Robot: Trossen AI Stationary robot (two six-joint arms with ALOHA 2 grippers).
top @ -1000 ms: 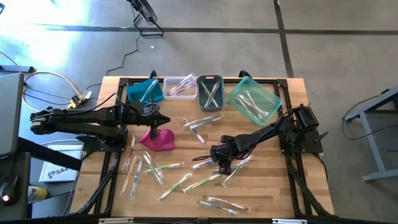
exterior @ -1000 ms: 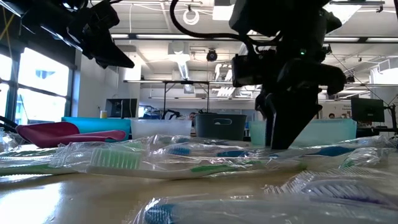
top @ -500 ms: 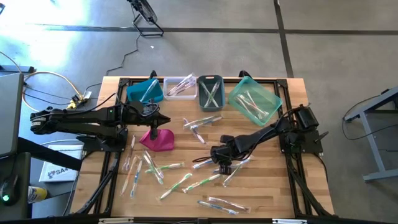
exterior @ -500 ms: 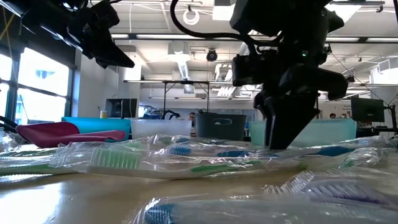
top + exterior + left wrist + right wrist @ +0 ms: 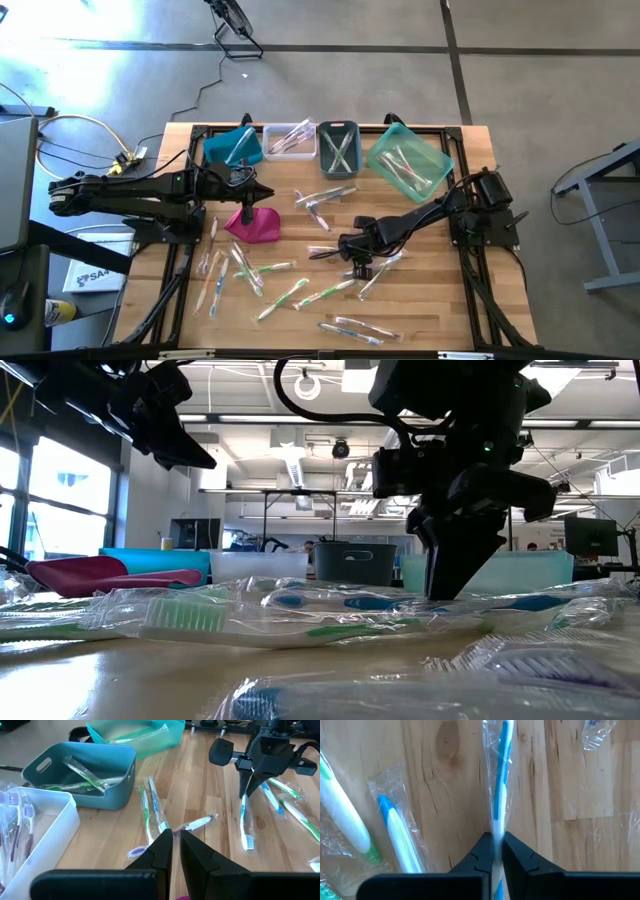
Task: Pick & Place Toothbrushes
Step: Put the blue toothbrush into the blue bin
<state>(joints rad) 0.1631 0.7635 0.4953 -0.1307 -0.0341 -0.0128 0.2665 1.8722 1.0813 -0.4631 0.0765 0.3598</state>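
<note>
my right arm reaches in from the 3 o'clock side of the table toward its centre, wrist bent so that the right gripper points straight down at the boards. its fingers are pinched together on a blue-and-white toothbrush in a clear wrapper. my left arm lies stretched in from 9 o'clock, held above the table, and the left gripper has its fingers nearly touching with nothing between them.

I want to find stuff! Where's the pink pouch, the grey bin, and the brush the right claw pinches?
pink pouch point(image 5: 252, 224), high view, its middle.
grey bin point(image 5: 339, 150), high view, its inside.
blue toothbrush point(image 5: 501, 780), right wrist view, its handle.
right gripper point(image 5: 494, 851), right wrist view, between fingertips.
</note>
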